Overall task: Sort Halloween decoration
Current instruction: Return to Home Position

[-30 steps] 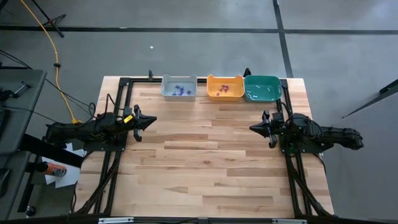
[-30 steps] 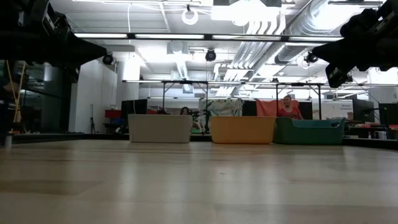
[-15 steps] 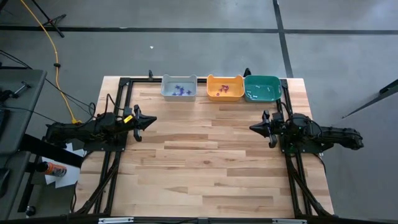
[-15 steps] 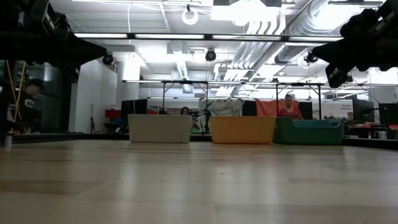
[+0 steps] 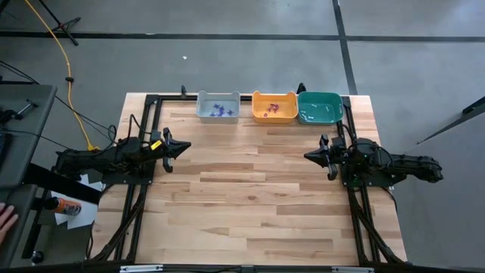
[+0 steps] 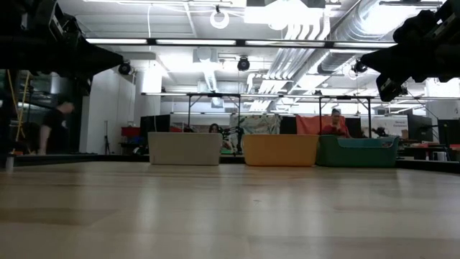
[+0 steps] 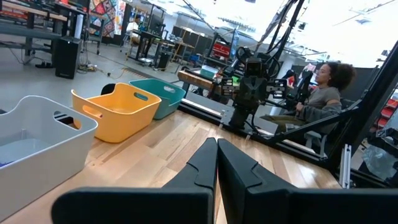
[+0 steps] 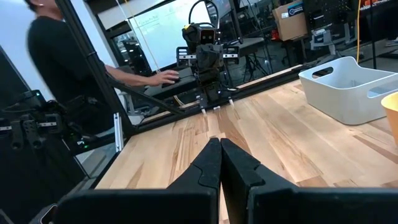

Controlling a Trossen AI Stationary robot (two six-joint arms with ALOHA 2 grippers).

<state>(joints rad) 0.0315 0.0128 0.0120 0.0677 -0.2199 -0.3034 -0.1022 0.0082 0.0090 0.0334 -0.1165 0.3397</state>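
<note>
One table [image 5: 250, 189] noted. Left gripper [image 5: 184, 147] and right gripper [image 5: 308, 156] are clenched empty, well short of the orange bin [image 5: 274, 121]. Three bins: orange is flanked by grey bin [image 5: 201, 106] and teal bin [image 5: 320, 95]. Several purple trinkets [image 5: 220, 111] are seen in the grey, a few reddish trinkets [image 5: 271, 111] in the orange. Heading and long axis cannot be told.

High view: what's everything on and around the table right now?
Table: one, light wood, centre.
Grey bin: one, grey, far edge, row's left.
Orange bin: one, orange, far edge, row's middle.
Teal bin: one, teal, far edge, row's right.
Purple and bluish trinkets: several, inside the grey bin.
Reddish trinkets: a few, inside the orange bin.
Yellow cable: one, yellow, floor beyond table's left.
Person's hand: one, lower-left picture edge, off the table.
Left gripper: one, dark, shut, over table's left side.
Right gripper: one, dark, shut, over table's right side.
</note>
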